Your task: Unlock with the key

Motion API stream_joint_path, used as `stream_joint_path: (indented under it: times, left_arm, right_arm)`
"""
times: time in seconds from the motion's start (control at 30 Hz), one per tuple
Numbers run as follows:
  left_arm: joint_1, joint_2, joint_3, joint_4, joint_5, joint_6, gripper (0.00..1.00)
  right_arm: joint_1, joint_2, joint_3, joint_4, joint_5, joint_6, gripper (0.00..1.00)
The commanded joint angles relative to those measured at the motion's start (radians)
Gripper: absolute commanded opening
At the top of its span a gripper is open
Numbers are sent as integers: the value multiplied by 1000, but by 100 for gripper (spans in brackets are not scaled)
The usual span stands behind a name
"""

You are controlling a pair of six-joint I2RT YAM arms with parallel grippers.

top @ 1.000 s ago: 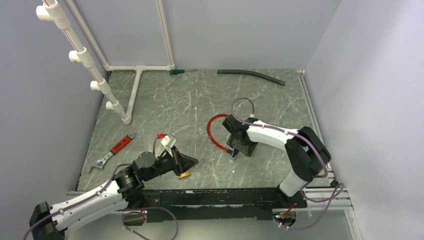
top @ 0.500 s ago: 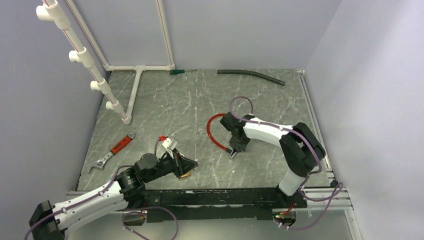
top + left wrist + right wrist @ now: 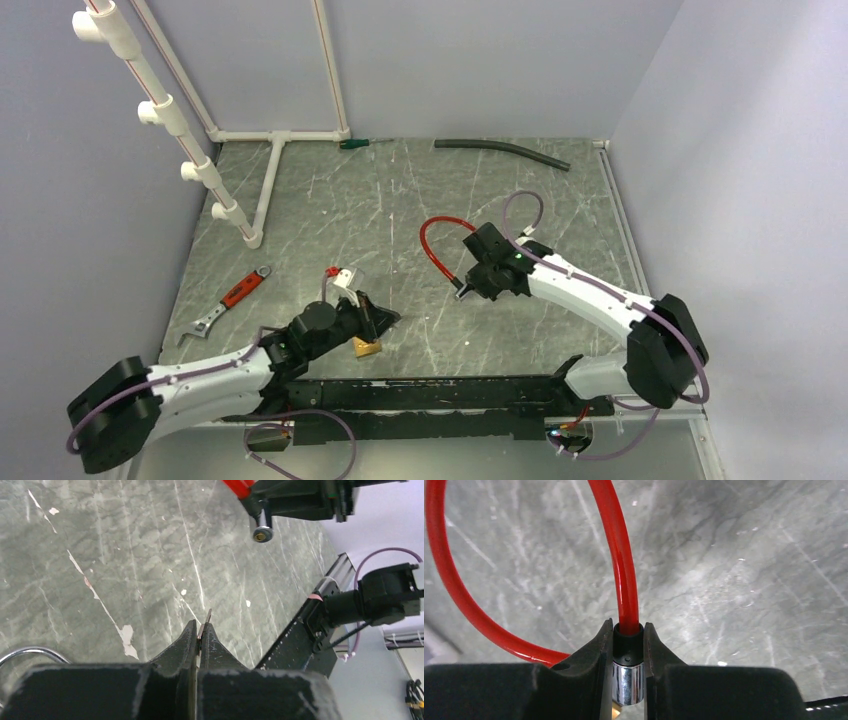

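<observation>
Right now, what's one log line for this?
left pincer shut on thin flat metal key | right pincer shut on black-and-chrome end of red cable lock | key not yet in lock

Surface: we record a grey marbled table (image 3: 400, 210), scratched pale in many places.
Far left: a white pipe frame (image 3: 268, 190) rests on it, with one leg running toward the near side.
Far edge: a green-handled tool (image 3: 354, 144) and a curved dark hose (image 3: 505, 149), well apart.
Left side: a red-handled wrench (image 3: 222, 307), lying flat.
Near edge: a brass padlock (image 3: 367, 347), which we see only in part.
</observation>
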Motion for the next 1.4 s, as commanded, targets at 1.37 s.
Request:
stream_joint_path:
  times: [1.37]
  left_arm:
    - [2, 837, 49, 1128, -72, -89, 0]
  right_arm:
    - [-10, -72, -140, 491, -153, 167, 0]
